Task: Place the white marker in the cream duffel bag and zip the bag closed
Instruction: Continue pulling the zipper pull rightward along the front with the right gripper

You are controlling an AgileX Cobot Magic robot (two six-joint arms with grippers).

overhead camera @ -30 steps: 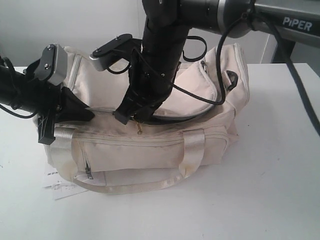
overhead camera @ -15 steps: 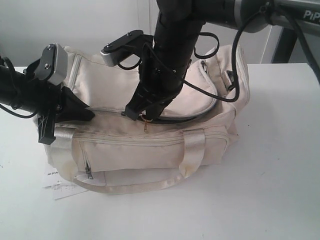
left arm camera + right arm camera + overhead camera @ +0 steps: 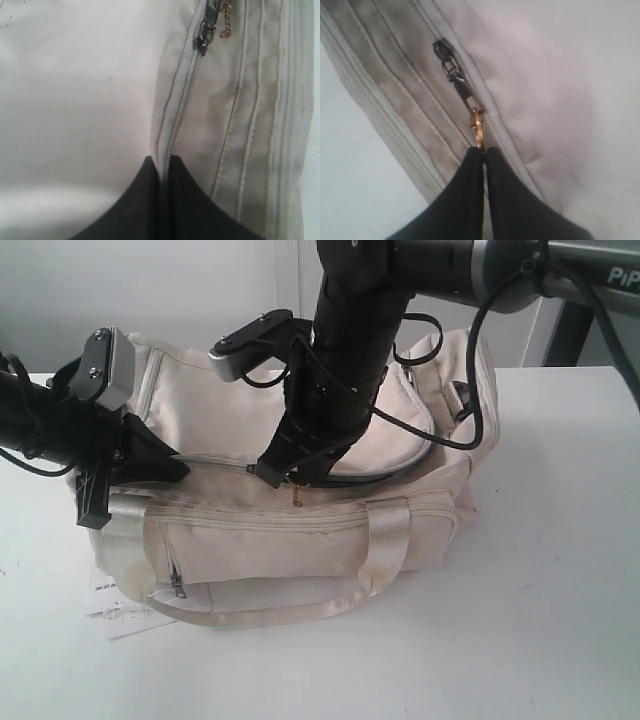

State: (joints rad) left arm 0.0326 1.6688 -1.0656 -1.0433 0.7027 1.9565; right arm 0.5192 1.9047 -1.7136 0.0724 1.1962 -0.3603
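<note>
1. Plainly, the cream duffel bag [image 3: 300, 540] lies across the middle of the desk [image 3: 560, 600], nearer the back edge than the front, with its long axis parallel to the front edge
2. The white marker shows in no view; I judge that it is already inside the bag, though the pictures cannot confirm this
3. The right hand [image 3: 481, 150] is pinched tight on the gold clasp [image 3: 478, 125], which hangs from the zip slider [image 3: 445, 52], and holds nothing else
4. The left hand [image 3: 161, 160] is closed over the zip [image 3: 180, 110] at the end of the bag nearer the desk's left edge, nipping the seam fabric between its fingers
5. The zip follows the bag's long axis: from the left hand up to the slider the teeth are meshed, while past the right hand a dark gap [image 3: 400, 468] shows under the top flap [image 3: 380, 430], toward the desk's right edge
6. The slider lies between the two hands, on the left-hand side of the clasp, so the right hand leads it and is the nearer one to the unclosed stretch
7. My judgement is that the next move draws the right hand away from the left, along the zip toward the right edge of the desk and round the curve of the flap, with the left hand as anchor
</note>
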